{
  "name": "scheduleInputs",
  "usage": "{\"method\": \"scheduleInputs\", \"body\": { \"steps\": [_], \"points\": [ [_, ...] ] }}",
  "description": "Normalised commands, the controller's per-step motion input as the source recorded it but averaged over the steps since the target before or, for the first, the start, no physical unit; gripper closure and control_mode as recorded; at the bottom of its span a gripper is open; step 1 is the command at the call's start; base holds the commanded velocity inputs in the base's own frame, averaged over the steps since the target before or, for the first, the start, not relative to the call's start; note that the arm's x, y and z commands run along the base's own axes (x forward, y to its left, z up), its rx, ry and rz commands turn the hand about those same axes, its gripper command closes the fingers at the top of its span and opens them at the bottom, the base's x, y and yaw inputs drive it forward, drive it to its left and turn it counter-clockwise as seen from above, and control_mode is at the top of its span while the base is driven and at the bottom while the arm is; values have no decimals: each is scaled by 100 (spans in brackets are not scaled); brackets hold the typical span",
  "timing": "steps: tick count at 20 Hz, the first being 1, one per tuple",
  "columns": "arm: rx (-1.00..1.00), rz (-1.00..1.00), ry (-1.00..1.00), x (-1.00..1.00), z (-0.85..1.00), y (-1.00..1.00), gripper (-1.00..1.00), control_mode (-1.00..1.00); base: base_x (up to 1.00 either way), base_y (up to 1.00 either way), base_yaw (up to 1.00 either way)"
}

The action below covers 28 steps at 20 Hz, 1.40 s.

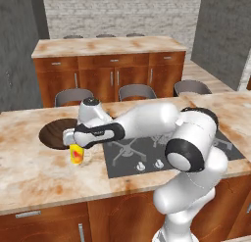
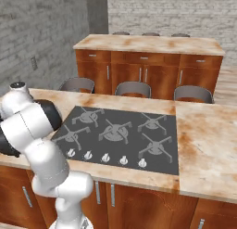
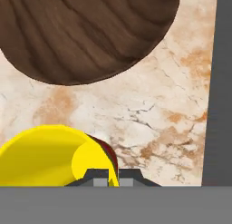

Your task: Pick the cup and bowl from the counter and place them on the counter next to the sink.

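Note:
The small yellow cup (image 1: pixel 77 155) with a red-orange mark stands upright on the beige counter (image 1: pixel 29 172), just left of the cooktop. My gripper (image 1: pixel 73 140) reaches down onto it from above. In the hand view the cup (image 3: pixel 41 157) sits low at the left, and my gripper (image 3: pixel 108 175) is shut on the right side of its rim, one finger on either side of the wall. The wide dark wood bowl (image 1: pixel 51 134) rests on the counter right behind the cup and spreads across the top of the hand view (image 3: pixel 86 32). The sink is out of view.
A grey five-burner cooktop (image 1: pixel 142 153) (image 2: pixel 120 135) lies right of the cup, with its edge (image 3: pixel 219 82) at the right of the hand view. Three grey chairs (image 1: pixel 137 91) stand behind the island. A second counter (image 1: pixel 108 46) runs along the back wall.

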Motion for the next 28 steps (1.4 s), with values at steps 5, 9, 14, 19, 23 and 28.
{"method": "scheduleInputs", "body": {
  "steps": [5,9,14,19,23,28],
  "points": [
    [8,0,0,-53,62,-69,100,-100,0,0,0],
    [8,0,0,-31,39,-77,100,-100,0,0,0],
    [0,4,0,2,13,-79,100,-100,0,0,0],
    [-2,7,0,17,23,-84,100,-100,0,0,0],
    [-6,18,0,-3,20,-95,100,-100,0,0,0],
    [-1,8,4,-51,42,-74,100,-100,0,0,0]
  ]
}}
